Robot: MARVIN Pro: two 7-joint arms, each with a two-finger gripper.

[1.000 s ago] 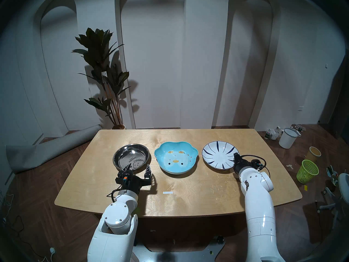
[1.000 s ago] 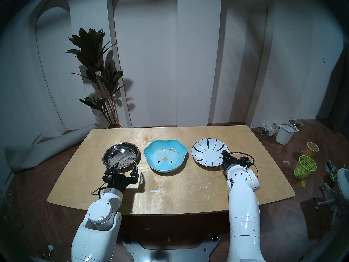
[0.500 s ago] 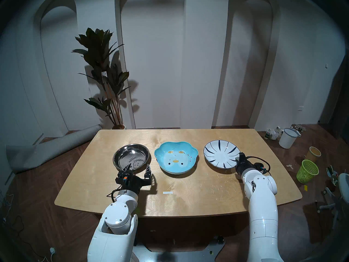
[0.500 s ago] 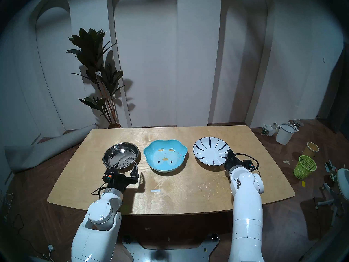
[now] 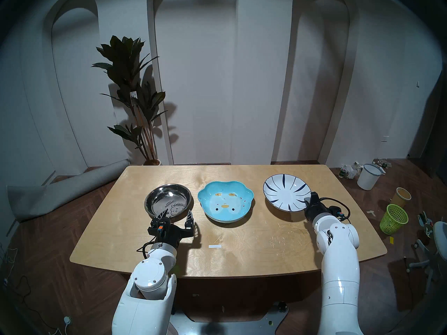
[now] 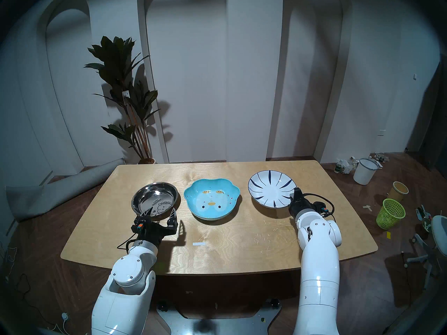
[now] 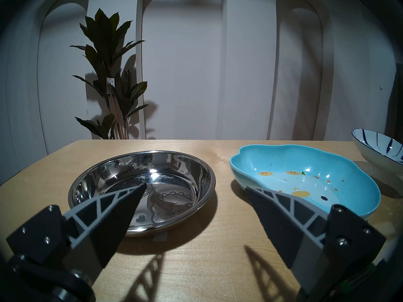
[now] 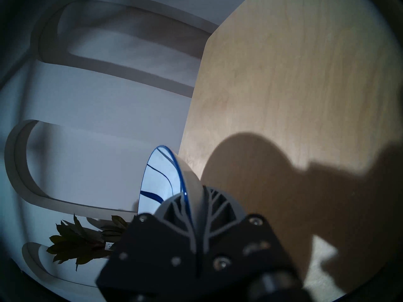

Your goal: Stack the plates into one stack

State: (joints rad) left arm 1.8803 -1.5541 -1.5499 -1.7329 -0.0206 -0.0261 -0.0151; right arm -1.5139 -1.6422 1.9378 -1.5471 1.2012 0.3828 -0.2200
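Left gripper (image 5: pixel 176 216): nearest to the robot, low over the bench (image 5: pixel 242 252); jaws spread wide and empty, aimed at the near rim of the steel plate.
Right gripper (image 5: pixel 309 201): jaws clamped on the near-right rim of the striped plate, one finger above and one below, as the right wrist view shows.
Steel plate (image 5: pixel 168 203): flat on the bench at the left, mouth up, untouched.
Blue flower plate (image 5: pixel 226 201): flat on the bench in the middle, mouth up, just beside the steel plate and apart from it.
Striped plate (image 5: pixel 286 192): at the right, held clear of the bench with its shadow below; tilted, far edge higher, probably lifted whole off the surface.
Axis: all three are roughly round, so no long axis; the striped plate's face points up and back toward the robot.
Progress: nothing stacked yet; first plate picked up, two placements left.
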